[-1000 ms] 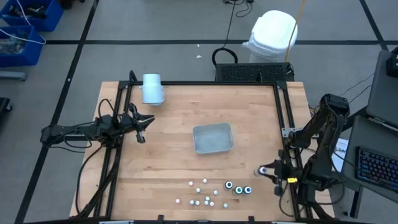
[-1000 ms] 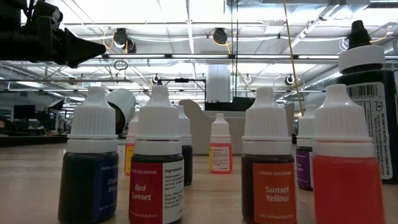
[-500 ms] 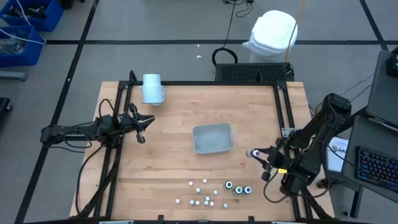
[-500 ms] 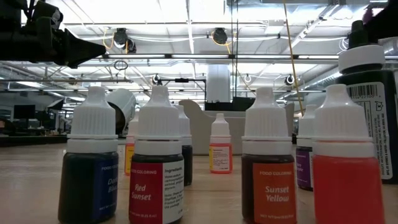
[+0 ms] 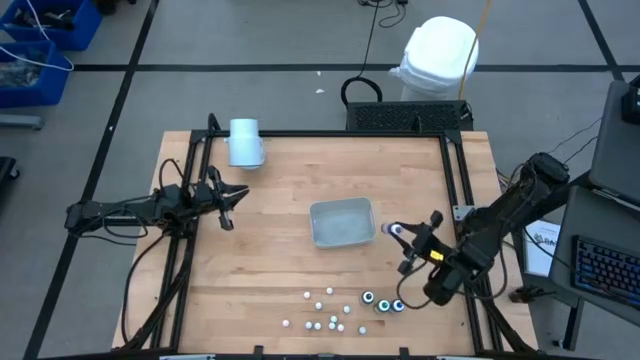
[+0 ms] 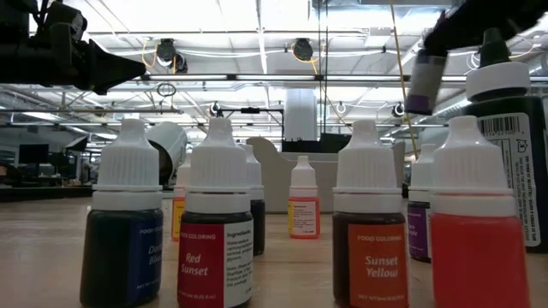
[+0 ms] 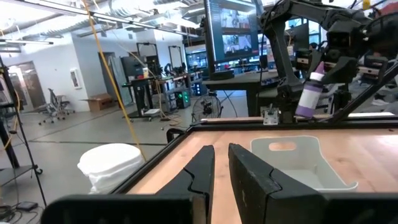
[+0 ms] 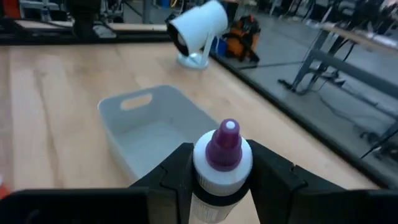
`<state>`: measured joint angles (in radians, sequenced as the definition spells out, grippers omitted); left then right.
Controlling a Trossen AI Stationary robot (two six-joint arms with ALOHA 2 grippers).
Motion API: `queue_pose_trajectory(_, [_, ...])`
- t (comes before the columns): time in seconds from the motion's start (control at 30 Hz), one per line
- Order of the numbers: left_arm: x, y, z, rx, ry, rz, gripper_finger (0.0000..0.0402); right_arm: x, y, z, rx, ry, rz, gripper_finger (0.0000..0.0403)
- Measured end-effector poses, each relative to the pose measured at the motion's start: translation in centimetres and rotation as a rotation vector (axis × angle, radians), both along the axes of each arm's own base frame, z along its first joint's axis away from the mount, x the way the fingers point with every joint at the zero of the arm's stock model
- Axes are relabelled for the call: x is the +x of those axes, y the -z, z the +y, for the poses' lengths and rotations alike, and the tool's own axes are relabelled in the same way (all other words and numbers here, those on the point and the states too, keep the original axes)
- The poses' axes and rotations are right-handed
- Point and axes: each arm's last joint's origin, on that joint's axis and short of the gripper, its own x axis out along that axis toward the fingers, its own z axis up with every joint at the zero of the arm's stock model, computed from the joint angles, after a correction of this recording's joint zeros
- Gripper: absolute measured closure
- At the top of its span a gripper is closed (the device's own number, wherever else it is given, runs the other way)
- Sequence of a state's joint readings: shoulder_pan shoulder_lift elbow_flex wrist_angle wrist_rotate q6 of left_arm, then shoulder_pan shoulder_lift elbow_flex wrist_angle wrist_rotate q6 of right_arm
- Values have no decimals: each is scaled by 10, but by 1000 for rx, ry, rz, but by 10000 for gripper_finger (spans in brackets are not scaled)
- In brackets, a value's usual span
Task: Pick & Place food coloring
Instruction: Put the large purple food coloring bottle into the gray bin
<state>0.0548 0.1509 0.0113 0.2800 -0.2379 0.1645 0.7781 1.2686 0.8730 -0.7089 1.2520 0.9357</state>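
One camera looked straight down on my whole counter (image 5: pixel 270 270). Another sat at counter height, very close behind the bottles (image 6: pixel 214 222), facing the room. My left wrist camera looked across the counter at the tray (image 7: pixel 298 158); my right wrist camera saw the same tray from close above.

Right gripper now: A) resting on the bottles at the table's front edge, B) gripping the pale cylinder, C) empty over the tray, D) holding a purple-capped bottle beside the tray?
D: the right gripper clamps a purple-capped bottle, just right of the tray in the high view.
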Motion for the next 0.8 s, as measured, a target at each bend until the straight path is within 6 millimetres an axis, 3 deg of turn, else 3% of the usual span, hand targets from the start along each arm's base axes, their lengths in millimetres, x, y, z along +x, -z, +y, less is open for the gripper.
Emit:
queue_pose_trajectory(0.2, [0, 1, 0, -1, 0, 5, 346, 32, -12, -4, -11, -53, 16, 292])
queue_pose_trajectory(0.5, [0, 3, 0, -82, 10, 2, 346, 85, -37, -30, -11, -341, -47, 292])
queue_pose_trajectory(0.8, [1, 5, 0, -94, 10, 25, 346, 127, -16, -81, 23, -435, -18, 289])
